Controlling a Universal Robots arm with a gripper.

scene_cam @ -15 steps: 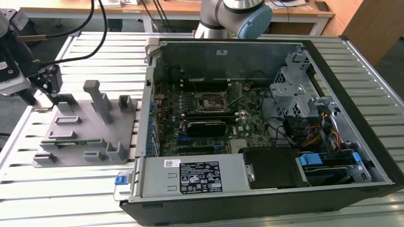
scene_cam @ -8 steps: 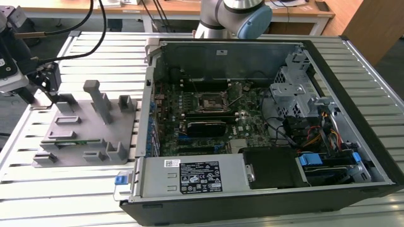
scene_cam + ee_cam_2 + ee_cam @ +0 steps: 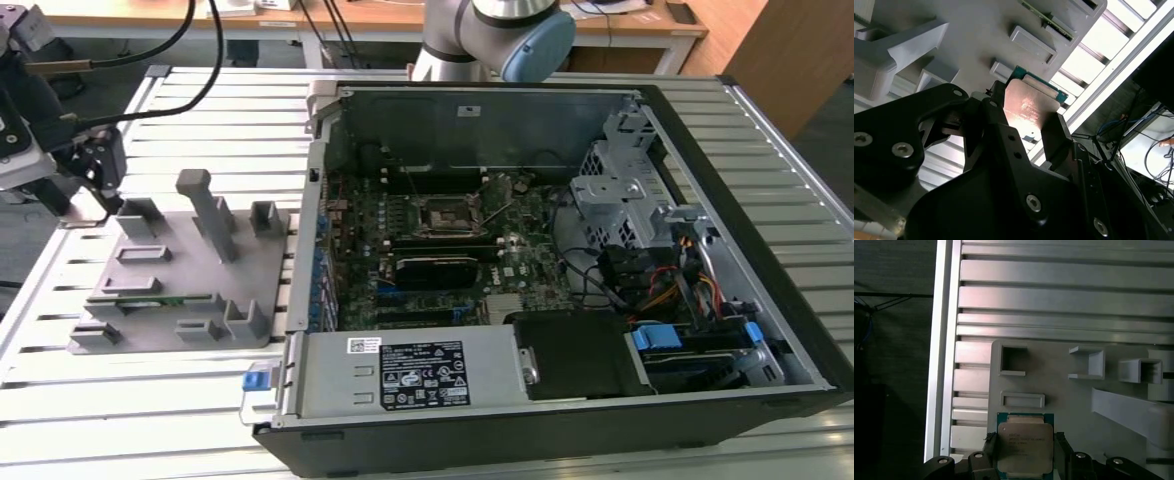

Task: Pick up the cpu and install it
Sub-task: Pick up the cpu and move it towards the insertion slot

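Cpu (image 3: 1025, 447) sits clamped between the two black fingers of the gripper (image 3: 1025, 445), which press on opposite edges of its green board, closed only as far as the chip's width. In the first wrist view its silver-grey metal lid faces the camera and carries a few lines of fine dark print, too small to make out. In the second wrist view the cpu (image 3: 1029, 107) shows as a shiny, glaring plate in the gripper (image 3: 1026, 117).

The chip hangs over one edge of the grey plastic fixture (image 3: 1064, 395), just beside a shallow rectangular pocket (image 3: 1022, 400). I cannot tell whether it touches the fixture.

In the exterior view the gripper (image 3: 96, 185) is at the fixture (image 3: 187, 290) corner farthest from the open computer case (image 3: 801, 300). A green memory stick (image 3: 154, 297) lies in a fixture slot. Inside the case, well apart from the fixture, are the dark socket (image 3: 443, 215) and a power supply (image 3: 400, 372) bearing a white sticker and a black printed label.
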